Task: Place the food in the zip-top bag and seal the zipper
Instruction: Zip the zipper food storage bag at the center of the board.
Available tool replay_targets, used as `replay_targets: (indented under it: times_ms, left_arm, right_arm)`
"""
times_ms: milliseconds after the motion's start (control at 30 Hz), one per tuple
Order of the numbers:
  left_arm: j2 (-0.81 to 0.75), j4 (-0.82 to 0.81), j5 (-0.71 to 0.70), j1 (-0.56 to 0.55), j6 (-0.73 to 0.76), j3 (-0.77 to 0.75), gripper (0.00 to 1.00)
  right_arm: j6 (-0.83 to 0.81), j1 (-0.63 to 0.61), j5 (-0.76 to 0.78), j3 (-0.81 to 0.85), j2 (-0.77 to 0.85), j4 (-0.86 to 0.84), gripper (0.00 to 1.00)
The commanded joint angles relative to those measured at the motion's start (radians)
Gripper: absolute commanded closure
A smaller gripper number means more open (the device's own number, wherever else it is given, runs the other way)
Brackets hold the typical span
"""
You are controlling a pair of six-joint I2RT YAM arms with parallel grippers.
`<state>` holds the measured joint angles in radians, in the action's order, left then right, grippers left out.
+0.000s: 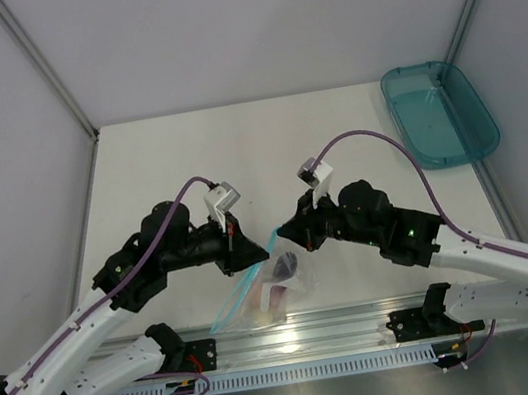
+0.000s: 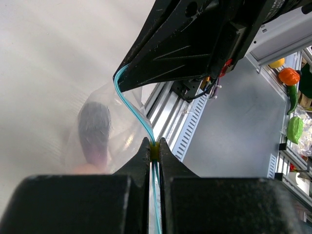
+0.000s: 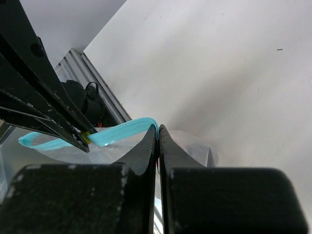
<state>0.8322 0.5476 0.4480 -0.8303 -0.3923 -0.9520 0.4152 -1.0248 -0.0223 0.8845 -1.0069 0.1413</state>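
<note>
The clear zip-top bag (image 1: pixel 260 294) hangs between my two grippers above the table's near edge. Its teal zipper (image 2: pixel 134 109) runs between them, and also shows in the right wrist view (image 3: pixel 124 129). A dark purple food piece (image 2: pixel 94 129) and a peach-pink piece (image 2: pixel 87 168) lie inside the bag. In the top view the food (image 1: pixel 282 266) shows through the plastic. My left gripper (image 2: pixel 153 146) is shut on the zipper. My right gripper (image 3: pixel 157 130) is shut on the zipper's other end, its tips close to the left gripper (image 1: pixel 255 248).
A teal plastic tray (image 1: pixel 438 111) lies at the table's far right. An aluminium rail (image 1: pixel 298 339) runs along the near edge below the bag. White enclosure walls stand on three sides.
</note>
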Motion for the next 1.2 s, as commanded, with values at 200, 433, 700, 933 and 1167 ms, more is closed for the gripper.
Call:
replay_targets:
  times_ms: [200,433,700,933,1167]
  left_arm:
    - [-0.058,0.055,0.055,-0.018,-0.013,-0.027,0.99]
    - [-0.065,0.069,0.043,-0.018,-0.01,-0.022,0.99]
    - [-0.059,0.042,0.066,-0.018,0.001,-0.01,0.99]
    - [-0.047,0.017,0.11,-0.016,0.023,0.01,0.99]
    - [-0.071,0.035,0.141,-0.016,0.056,0.015,0.99]
  right_arm:
    - [-0.03,0.012,0.153,0.005,0.024,0.053,1.0]
    - [-0.056,0.025,0.189,0.013,0.04,0.098,1.0]
    - [-0.173,0.081,-0.163,0.011,0.041,0.04,1.0]
    - [-0.323,0.084,-0.384,0.178,-0.047,0.225,0.45]
    - [-0.411,0.089,-0.622,0.289,-0.11,0.308,0.34]
